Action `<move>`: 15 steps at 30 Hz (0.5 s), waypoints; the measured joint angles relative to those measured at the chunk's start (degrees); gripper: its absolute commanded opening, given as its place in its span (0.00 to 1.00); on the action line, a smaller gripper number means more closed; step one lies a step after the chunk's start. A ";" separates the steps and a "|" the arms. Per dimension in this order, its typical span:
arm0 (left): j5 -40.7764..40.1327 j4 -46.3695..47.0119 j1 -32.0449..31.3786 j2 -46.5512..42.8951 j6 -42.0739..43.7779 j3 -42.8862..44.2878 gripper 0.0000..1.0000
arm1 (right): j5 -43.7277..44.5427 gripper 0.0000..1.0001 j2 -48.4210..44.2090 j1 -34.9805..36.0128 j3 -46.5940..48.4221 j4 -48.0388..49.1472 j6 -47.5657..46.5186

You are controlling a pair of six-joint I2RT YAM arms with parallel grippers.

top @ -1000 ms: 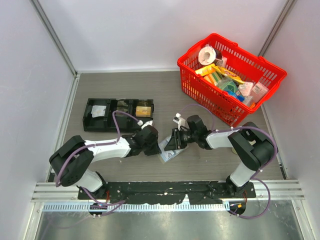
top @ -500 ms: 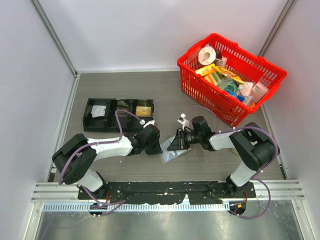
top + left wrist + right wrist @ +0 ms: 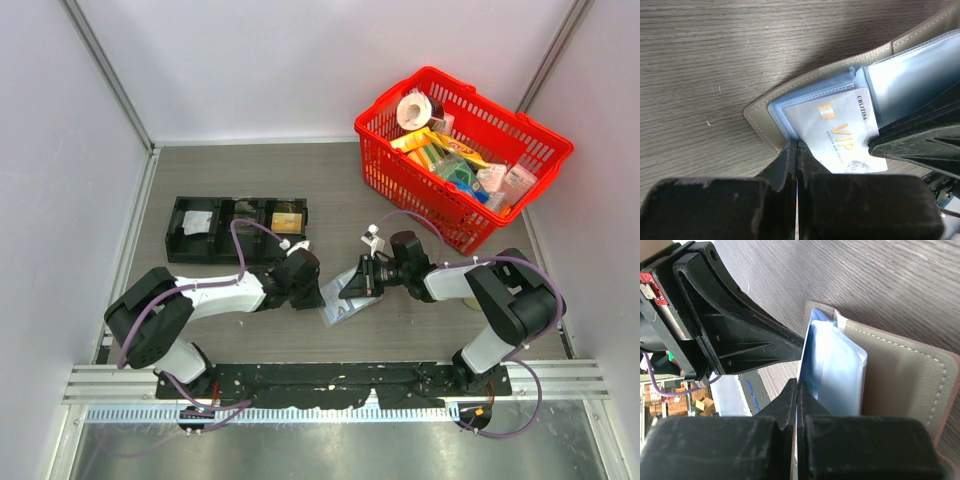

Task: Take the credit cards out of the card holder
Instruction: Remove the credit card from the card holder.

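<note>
**A:** How far along does this look?

**B:** Early, I'd say. The card holder (image 3: 760, 116) lies open on the table (image 3: 250, 180) just ahead of the arm bases. One of the credit cards (image 3: 840, 132), printed VIP, is still tucked in its clear pocket, and I can't see any card lying loose

**A:** And the grippers?

**B:** The left gripper (image 3: 797, 146) has its jaws pressed together on the holder's near edge, right where the card's corner meets the sleeve. I can't tell whether it has the card too. The right gripper (image 3: 798, 386) is also clamped tight, on the thin edge of a pale blue panel, which it holds up off the grey cover

**A:** So what's left?

**B:** By my reckoning all of it: every card has to slide out. The two grippers sit nearly nose to nose over the wallet, so they crowd each other

**A:** Anything further out?

**B:** A black tray (image 3: 200, 257) with three compartments sits back on the left, and a red basket (image 3: 420, 195) full of goods stands at the far right. Both are well apart from the holder and not in the way
</note>
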 measured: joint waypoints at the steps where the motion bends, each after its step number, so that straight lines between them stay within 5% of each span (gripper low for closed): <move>1: 0.00 0.00 -0.02 0.00 0.02 0.00 0.00 | 0.02 0.01 0.00 0.00 -0.02 0.00 -0.02; 15: 0.11 0.15 0.00 0.07 0.11 0.00 0.00 | 4.24 0.01 -7.02 -3.50 0.28 -11.69 -4.87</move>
